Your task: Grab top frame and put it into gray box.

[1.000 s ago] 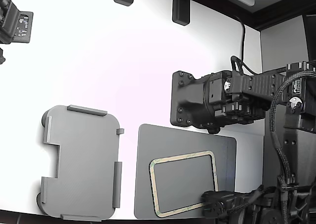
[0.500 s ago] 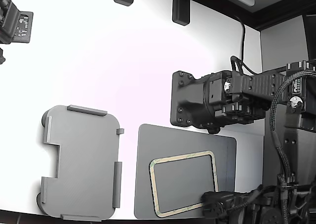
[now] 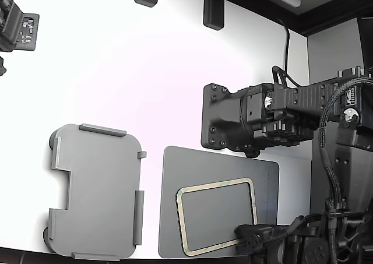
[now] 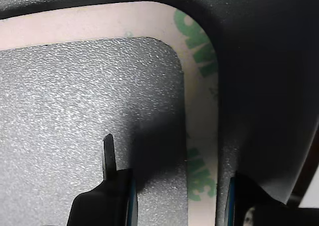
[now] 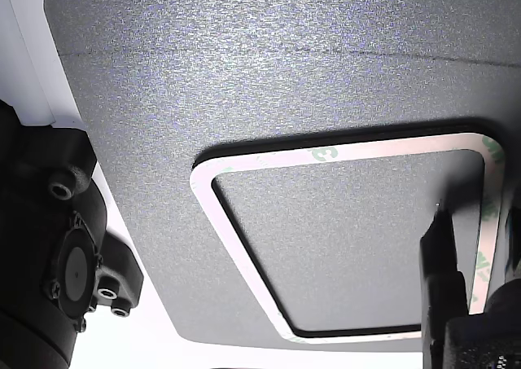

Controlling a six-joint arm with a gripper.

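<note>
You're right over the top frame now, end effector spread open with one finger inside the ring and the other outside, straddling the strip near a rounded corner but not pinching it yet. In the exterior view the frame lies flat on the dark mat at about five o'clock, and the gray box waits well apart at about eight o'clock on the white bench. This looks like the grasp step: you'll want to settle lower, close gently on that thin strip, then lift it level before carrying it across to the box
</note>
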